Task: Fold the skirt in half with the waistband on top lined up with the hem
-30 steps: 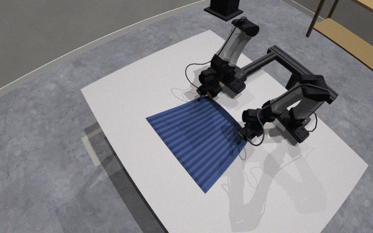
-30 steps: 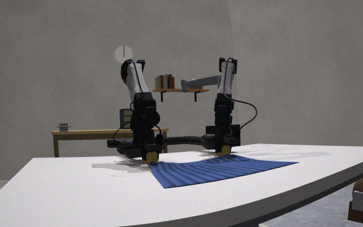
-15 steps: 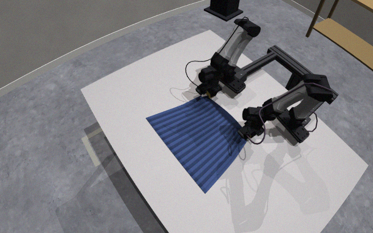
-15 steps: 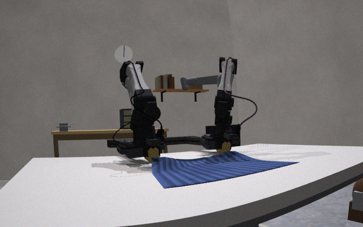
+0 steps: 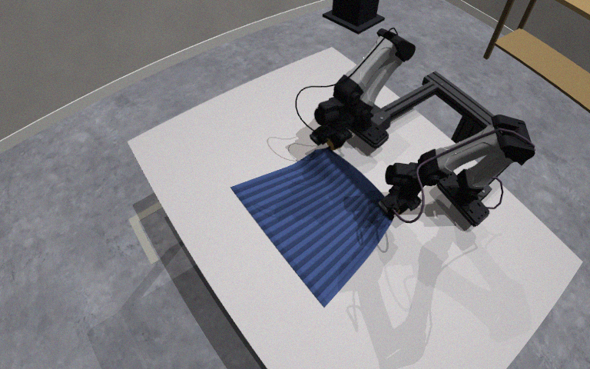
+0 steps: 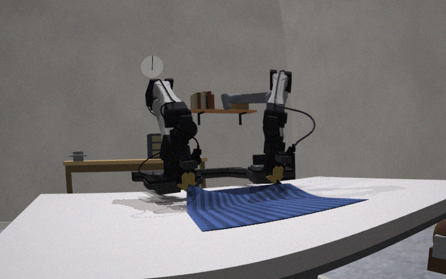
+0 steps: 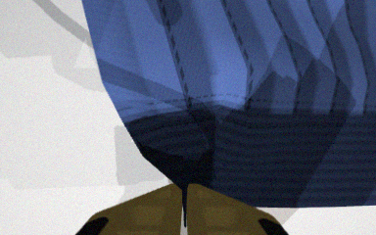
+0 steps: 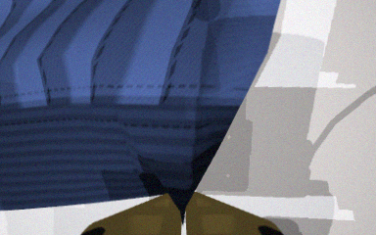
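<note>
The blue pleated skirt lies spread on the white table, its wide hem flat on the side away from the arm bases. Its darker waistband is on the side near the bases. My left gripper is shut on one waistband corner. My right gripper is shut on the other. Both corners are raised a little above the table, and the cloth near the waistband curves up. The waistband's underside is hidden.
A dark frame joins the arm bases close behind the waistband. The table edge runs a short way beyond the hem. Cables loop out from both arms.
</note>
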